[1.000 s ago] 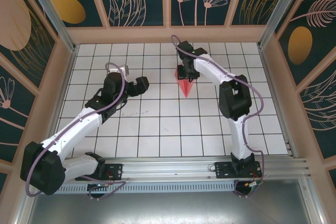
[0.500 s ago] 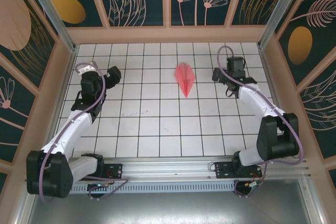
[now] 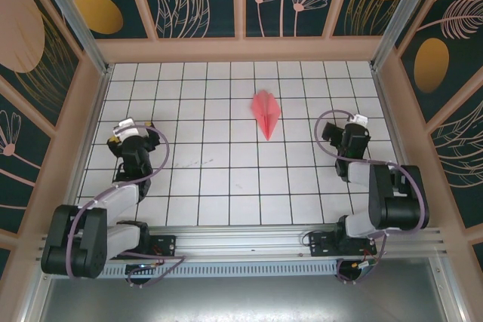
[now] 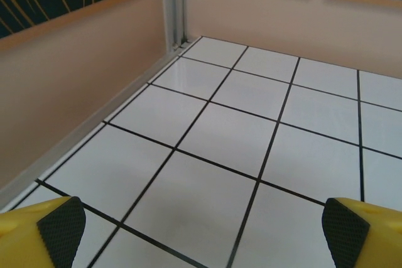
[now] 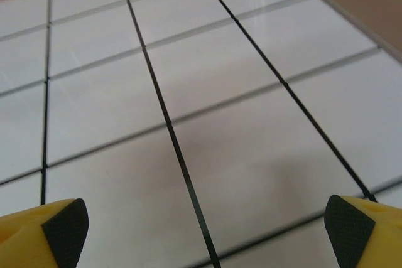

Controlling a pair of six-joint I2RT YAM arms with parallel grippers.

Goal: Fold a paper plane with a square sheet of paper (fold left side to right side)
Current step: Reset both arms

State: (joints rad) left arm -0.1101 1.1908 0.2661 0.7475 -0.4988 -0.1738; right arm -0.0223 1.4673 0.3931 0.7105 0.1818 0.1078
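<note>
The square sheet of paper lies folded into a pink-red paper plane (image 3: 266, 113), a narrow dart with its tip pointing toward the near edge, flat on the white grid table (image 3: 226, 186) right of centre at the back. Nothing touches it. My left gripper (image 3: 130, 132) is drawn back at the left side, far from the plane. In its wrist view it (image 4: 204, 233) stands open over bare tiles. My right gripper (image 3: 353, 127) is drawn back at the right side, about two tiles right of the plane. It (image 5: 207, 233) is open with nothing between its yellow fingers (image 5: 44, 233).
Peach-coloured walls (image 4: 75, 73) enclose the table on the left, back and right, with a metal post (image 4: 176, 4) in the far-left corner. Both arms are folded close to their bases at the near rail (image 3: 249, 243).
The right gripper let go of the paper plane, opened and pulled back to the right and nearer. The left arm also pulled back to the left. The plane stayed put.
</note>
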